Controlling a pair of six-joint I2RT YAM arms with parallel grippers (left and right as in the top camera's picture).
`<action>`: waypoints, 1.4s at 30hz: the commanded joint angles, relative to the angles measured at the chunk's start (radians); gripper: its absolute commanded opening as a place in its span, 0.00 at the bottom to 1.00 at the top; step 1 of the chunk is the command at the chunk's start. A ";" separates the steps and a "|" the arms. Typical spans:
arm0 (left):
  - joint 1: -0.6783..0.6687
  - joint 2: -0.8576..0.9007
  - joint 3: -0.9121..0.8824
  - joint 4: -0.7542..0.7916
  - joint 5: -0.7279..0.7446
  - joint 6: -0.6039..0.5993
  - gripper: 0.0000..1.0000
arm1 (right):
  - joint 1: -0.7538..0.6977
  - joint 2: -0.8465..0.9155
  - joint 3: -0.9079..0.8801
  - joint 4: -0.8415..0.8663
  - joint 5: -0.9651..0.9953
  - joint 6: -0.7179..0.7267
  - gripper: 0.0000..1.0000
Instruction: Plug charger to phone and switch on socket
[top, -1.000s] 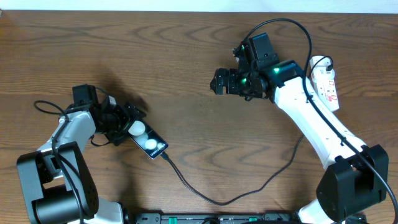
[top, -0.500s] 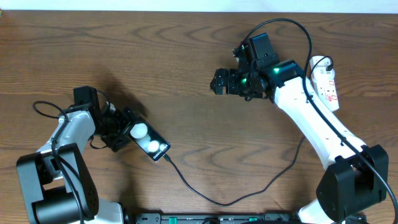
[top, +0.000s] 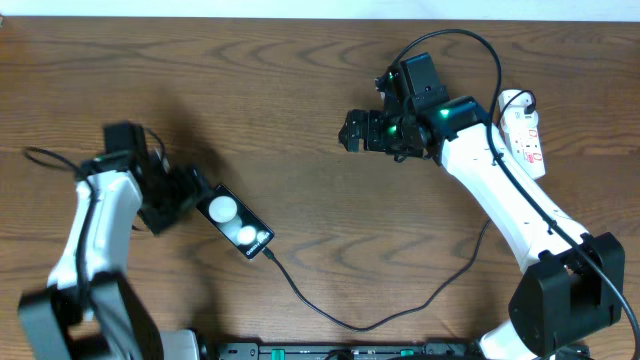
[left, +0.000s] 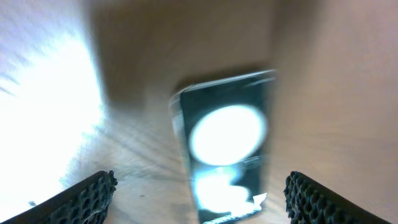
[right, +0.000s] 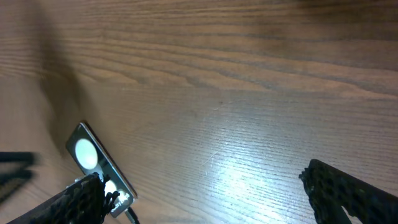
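Now, your left tool (top: 188, 197) is open. In the left wrist view its two fingers (left: 87, 198) stand wide apart at the lower corners and hold nothing. The phone (top: 239, 224) lies just ahead of this tool, flat on the tabletop (top: 250, 90), in the lower left of the overhead frame. The wrist picture is blurred, so you cannot tell if the tool touches the upper end of the phone.

Your right tool (top: 352, 131) is also open and empty, above bare wood in the upper middle of the frame. It is well apart from the phone and to the left of the socket (top: 527, 128), which lies at the upper right, partly hidden by the right arm.

The charger (top: 350, 325) meets the lower right end of the phone, then runs along the bottom of the frame and goes up behind the right arm. I judge that the plugging step is done, although the tip is too small to be sure. The switch is left; its position you cannot read here.

By count: two tools, one phone, one charger, one socket.
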 joint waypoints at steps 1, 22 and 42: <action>-0.036 -0.123 0.114 -0.014 -0.001 0.090 0.89 | 0.005 -0.016 0.013 0.000 0.013 -0.011 0.99; -0.134 -0.460 0.163 0.050 0.009 0.090 0.89 | -0.073 -0.043 0.293 -0.255 -0.062 -0.177 0.99; -0.134 -0.446 0.163 0.047 0.009 0.090 0.89 | -0.782 -0.027 0.657 -0.658 0.023 -0.474 0.99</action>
